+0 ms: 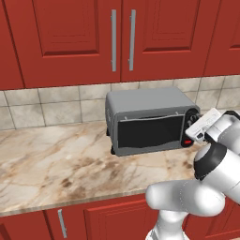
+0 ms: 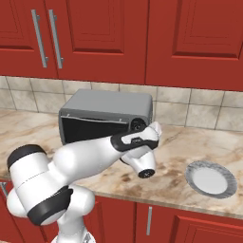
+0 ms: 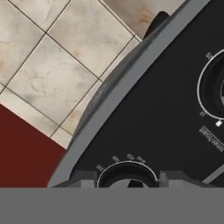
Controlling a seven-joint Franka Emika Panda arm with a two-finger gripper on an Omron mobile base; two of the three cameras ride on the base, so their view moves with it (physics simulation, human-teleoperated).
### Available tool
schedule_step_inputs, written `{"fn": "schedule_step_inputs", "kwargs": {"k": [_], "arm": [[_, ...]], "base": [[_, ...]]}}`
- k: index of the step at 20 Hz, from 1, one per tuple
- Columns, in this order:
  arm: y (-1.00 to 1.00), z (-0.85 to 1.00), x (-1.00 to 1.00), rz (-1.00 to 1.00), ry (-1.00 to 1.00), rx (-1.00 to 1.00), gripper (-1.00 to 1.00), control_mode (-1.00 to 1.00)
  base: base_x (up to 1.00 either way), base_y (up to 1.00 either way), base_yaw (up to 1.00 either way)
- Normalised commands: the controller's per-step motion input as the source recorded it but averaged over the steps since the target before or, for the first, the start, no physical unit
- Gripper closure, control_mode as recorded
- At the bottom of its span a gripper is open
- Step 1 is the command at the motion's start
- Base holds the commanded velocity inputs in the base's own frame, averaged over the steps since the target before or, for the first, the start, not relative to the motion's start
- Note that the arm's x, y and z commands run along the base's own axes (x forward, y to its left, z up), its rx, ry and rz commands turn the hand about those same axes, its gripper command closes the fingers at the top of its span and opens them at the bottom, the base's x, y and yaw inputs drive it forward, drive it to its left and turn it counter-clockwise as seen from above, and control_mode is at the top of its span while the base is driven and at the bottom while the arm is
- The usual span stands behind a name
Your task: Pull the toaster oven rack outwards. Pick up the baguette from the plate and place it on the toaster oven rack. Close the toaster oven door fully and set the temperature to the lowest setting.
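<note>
The toaster oven (image 1: 145,101) (image 2: 109,102) stands against the tiled wall. Its dark glass toaster oven door (image 1: 149,131) (image 2: 90,130) is up against the front. My gripper (image 1: 192,129) (image 3: 127,181) is pressed to the black control panel (image 3: 166,113) at the oven's right end. Its fingertips (image 3: 85,179) flank a round black knob (image 3: 127,175) closely, one on each side. A second knob (image 3: 216,87) (image 2: 137,125) sits apart from it. The plate (image 2: 190,173) lies bare on the counter to the oven's right. The baguette and the toaster oven rack are hidden from view.
Marble counter (image 1: 56,164) spreads wide to the left of the oven. Red upper cabinets (image 1: 84,37) hang above it, and a tiled backsplash (image 3: 52,74) runs behind. A small red button (image 1: 187,142) sits low on the control panel.
</note>
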Motion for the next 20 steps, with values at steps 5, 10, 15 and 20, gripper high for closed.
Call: {"fn": "schedule_step_inputs", "kwargs": {"k": [5,10,15,20], "arm": [[0.23,-0.17,0.21,0.13,-0.11,-0.44,1.00,-1.00],[0.39,-0.14,0.09,0.15,-0.22,-0.53,1.00,-1.00],[0.58,0.00,0.00,0.12,-0.32,-0.51,1.00,-1.00],[0.61,0.00,0.04,0.13,-0.33,-0.52,1.00,-1.00]], "base": [[0.00,0.00,0.00],[0.00,0.00,0.00],[0.00,0.00,0.00],[0.00,0.00,0.00]]}}
